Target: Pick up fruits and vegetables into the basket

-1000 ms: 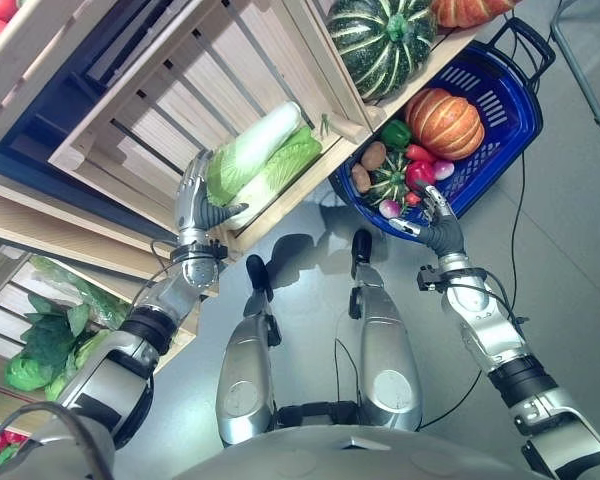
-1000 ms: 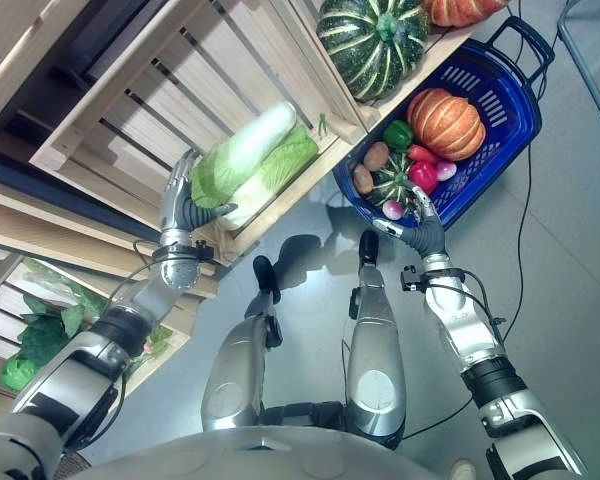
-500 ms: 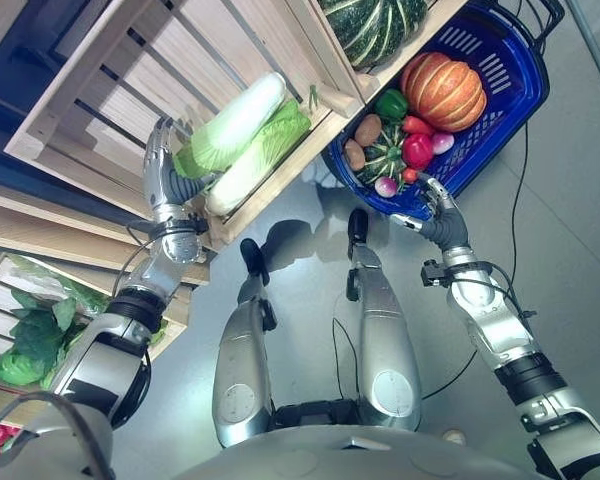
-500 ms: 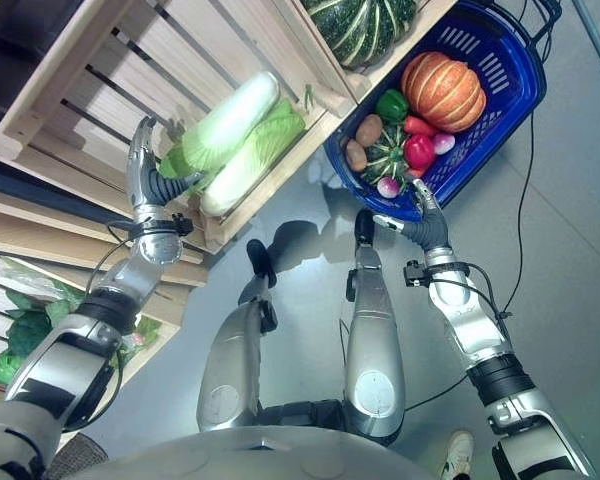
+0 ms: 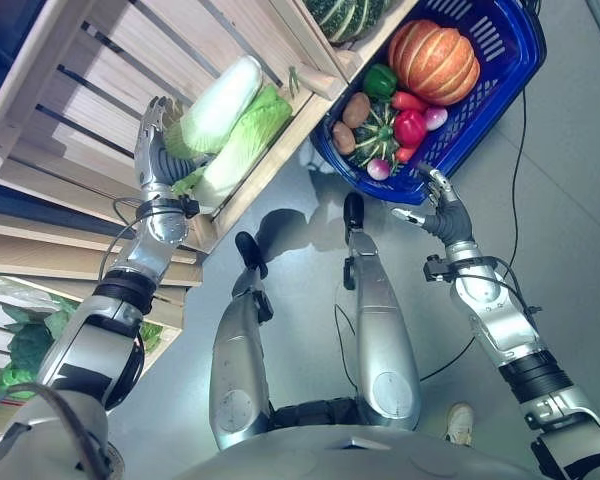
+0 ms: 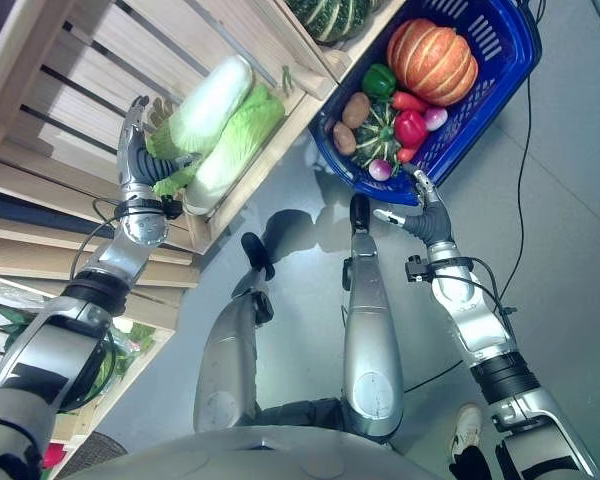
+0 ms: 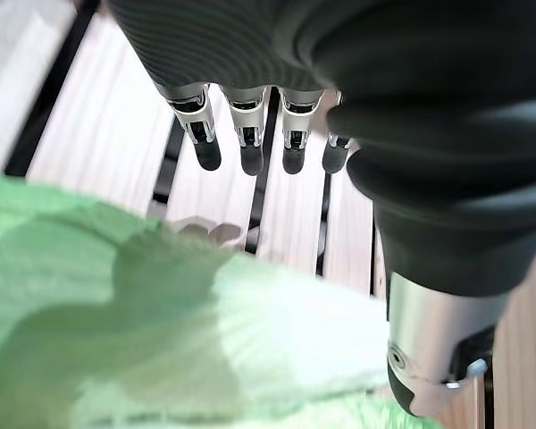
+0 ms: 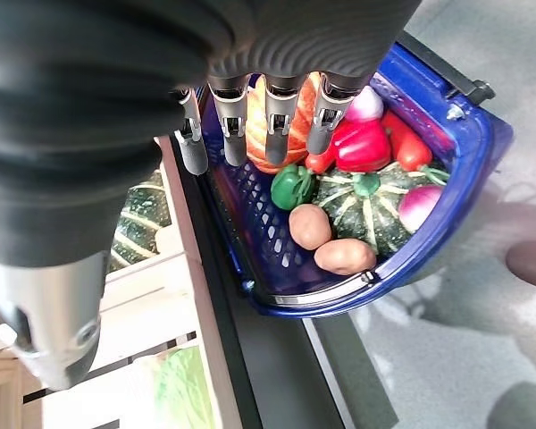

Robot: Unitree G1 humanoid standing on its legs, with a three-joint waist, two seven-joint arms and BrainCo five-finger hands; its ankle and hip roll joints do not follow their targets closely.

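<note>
Two pale green napa cabbages (image 5: pixel 218 102) lie in a slatted wooden crate (image 5: pixel 100 90) on the shelf. My left hand (image 5: pixel 156 140) is open at the leafy end of the upper cabbage (image 7: pixel 161 331). Its fingers (image 7: pixel 250 147) are straight over the slats beside the leaves and the thumb is apart. On the floor, the blue basket (image 5: pixel 502 70) holds an orange pumpkin (image 5: pixel 435 58), a green pepper (image 5: pixel 380 80), red peppers (image 8: pixel 366 143), potatoes (image 8: pixel 344 256), a small striped squash (image 5: pixel 382 145) and radishes. My right hand (image 5: pixel 438 203) hangs open just outside the basket's near rim (image 8: pixel 339 293), holding nothing.
A large striped green squash (image 5: pixel 338 12) sits on the shelf above the basket. Leafy greens (image 5: pixel 25 345) fill a lower crate at the left. The crate's front board (image 5: pixel 270 150) runs between the cabbages and the grey floor.
The camera has moved, shifting the whole picture. My left hand stays at the cabbage's leafy end, with its thumb still apart. The right hand sits slightly further from the basket's rim.
</note>
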